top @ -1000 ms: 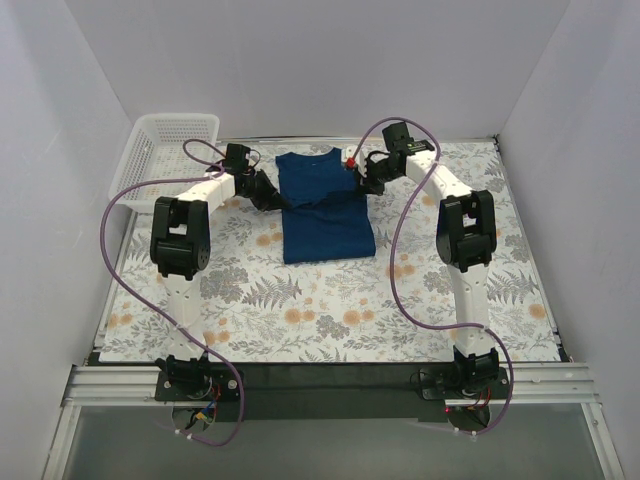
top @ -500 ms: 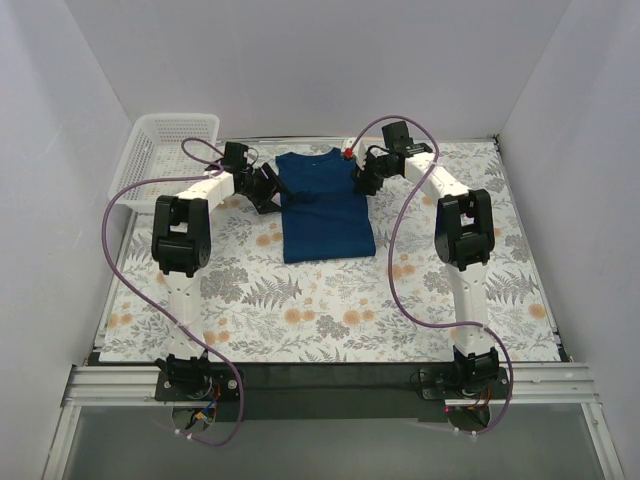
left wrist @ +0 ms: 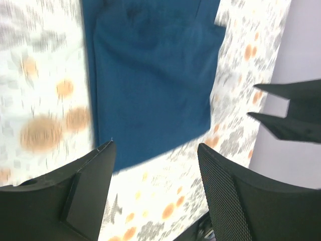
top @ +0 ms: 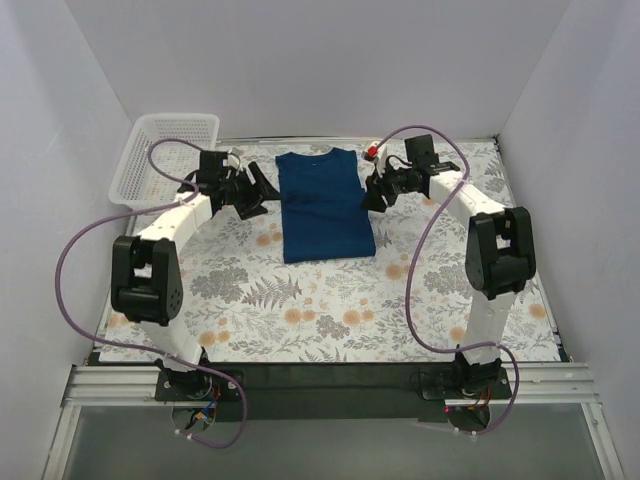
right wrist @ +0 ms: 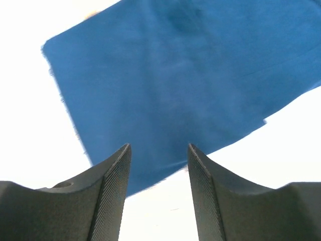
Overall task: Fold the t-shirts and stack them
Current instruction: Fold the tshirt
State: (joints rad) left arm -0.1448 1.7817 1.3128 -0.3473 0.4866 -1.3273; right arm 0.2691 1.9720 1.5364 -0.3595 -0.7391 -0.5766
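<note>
Pale plain walls (top: 300, 60) close in a worktop (top: 330, 300) covered with a floral cloth, and a white mesh basket (top: 165, 150) sits at its far left corner. From the overhead camera I see the navy t-shirt (top: 325, 205) lying flat at the far middle of the worktop, collar away from the arm bases. Its sleeves are tucked in, so it makes one long rectangle, and no chest print shows. The left fingers (top: 258, 193) hang just beside its left edge and the right fingers (top: 370, 192) just beside its right edge, both level with the upper part of the shirt. On my left wrist camera the picture is smeared, but the fingers stand well apart with nothing between them. The blue cloth lies beyond them with one straight edge and a corner showing against the flowers. On my right wrist camera the worktop is washed out to white. Those fingers are parted too, somewhat less widely, and empty, with a corner of the shirt lying flat beyond them. My judgement is that the lengthwise folds are done and released. The crosswise fold that would make a compact packet is not yet made. I see only this one shirt, so no stacking has begun.
</note>
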